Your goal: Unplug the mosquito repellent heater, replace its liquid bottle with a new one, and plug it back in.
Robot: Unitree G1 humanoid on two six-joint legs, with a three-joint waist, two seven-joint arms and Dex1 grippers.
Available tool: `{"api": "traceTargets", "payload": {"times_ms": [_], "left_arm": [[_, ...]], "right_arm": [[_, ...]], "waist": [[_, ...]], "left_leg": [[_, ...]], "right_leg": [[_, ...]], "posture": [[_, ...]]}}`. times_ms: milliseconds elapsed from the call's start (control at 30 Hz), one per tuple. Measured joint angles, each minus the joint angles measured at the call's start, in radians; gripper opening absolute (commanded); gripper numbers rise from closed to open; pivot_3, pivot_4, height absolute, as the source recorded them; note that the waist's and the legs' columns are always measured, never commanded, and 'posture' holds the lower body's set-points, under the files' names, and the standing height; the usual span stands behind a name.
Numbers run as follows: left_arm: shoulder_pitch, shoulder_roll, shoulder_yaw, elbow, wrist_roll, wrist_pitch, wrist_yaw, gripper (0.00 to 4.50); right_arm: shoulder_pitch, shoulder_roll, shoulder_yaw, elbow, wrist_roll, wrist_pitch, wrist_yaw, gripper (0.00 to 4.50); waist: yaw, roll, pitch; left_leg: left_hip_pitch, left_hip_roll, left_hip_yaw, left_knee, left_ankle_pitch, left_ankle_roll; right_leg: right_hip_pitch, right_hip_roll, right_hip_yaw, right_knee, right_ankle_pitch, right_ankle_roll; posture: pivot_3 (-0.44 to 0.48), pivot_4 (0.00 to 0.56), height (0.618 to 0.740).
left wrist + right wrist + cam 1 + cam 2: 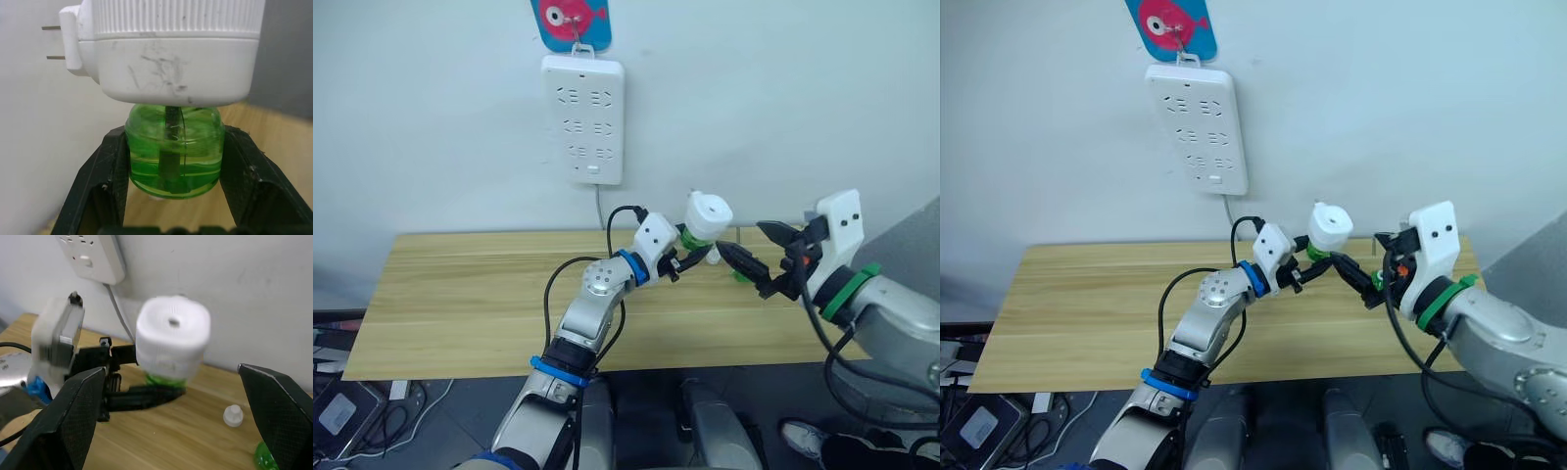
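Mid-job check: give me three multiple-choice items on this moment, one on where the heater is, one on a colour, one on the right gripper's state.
1. Where is the small white rounded plastic mosquito repellent heater?
A. plugged into the white wall power strip
B. held above the wooden table by the left gripper
C. lying on the table

2. What colour is the liquid bottle under the heater?
A. green
B. blue
C. red

3. How is the right gripper?
A. shut on the heater
B. shut on a cap
C. open, holding nothing

Answers: 1 B, its prongs are bare and the left fingers clamp the bottle; 2 A, left wrist view shows clear green; 3 C, its fingers are spread apart.
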Motion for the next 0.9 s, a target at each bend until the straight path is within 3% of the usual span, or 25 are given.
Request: {"api": "traceTargets", "payload": {"times_ms": [133, 333, 600, 900], "left_arm": [[0.001, -0.014, 0.015, -0.022, -0.036, 0.042, 0.015, 2.22], [0.009, 0.003, 0.012, -0.033, -0.036, 0.050, 0.012, 2.22], [0.028, 0.007, -0.006, -0.084, -0.036, 0.041, -0.002, 2.22], [0.045, 0.011, -0.008, -0.101, -0.037, 0.041, -0.004, 2.22]], "right_arm": [[-0.011, 0.123, 0.086, 0.000, -0.161, -0.026, 0.011, 4.50], [-0.089, 0.241, 0.124, 0.024, -0.267, -0.024, 0.016, 4.50], [-0.132, 0.401, 0.108, 0.119, -0.248, 0.037, -0.001, 4.50], [-0.201, 0.465, 0.071, 0.172, -0.242, 0.083, -0.011, 4.50]], "waist": [[-0.003, 0.000, -0.001], [-0.003, 0.000, -0.001], [-0.002, 0.000, -0.002], [-0.002, 0.000, -0.003]], "left_leg": [[0.002, 0.000, 0.001, 0.001, 0.000, 0.000], [0.002, 0.000, 0.001, 0.001, 0.001, 0.000], [0.002, 0.000, 0.001, 0.000, 0.001, 0.000], [0.002, 0.000, 0.001, 0.000, 0.001, 0.000]], "right_leg": [[0.001, 0.001, 0.001, 0.001, 0.001, 0.000], [0.001, 0.000, 0.001, 0.001, 0.002, 0.001], [0.001, 0.000, 0.001, 0.001, 0.002, 0.001], [0.001, 0.000, 0.001, 0.002, 0.002, 0.000]], "posture": [[0.042, 0.247, 0.740], [0.051, 0.242, 0.740], [0.058, 0.241, 0.740], [0.074, 0.232, 0.740]]}}
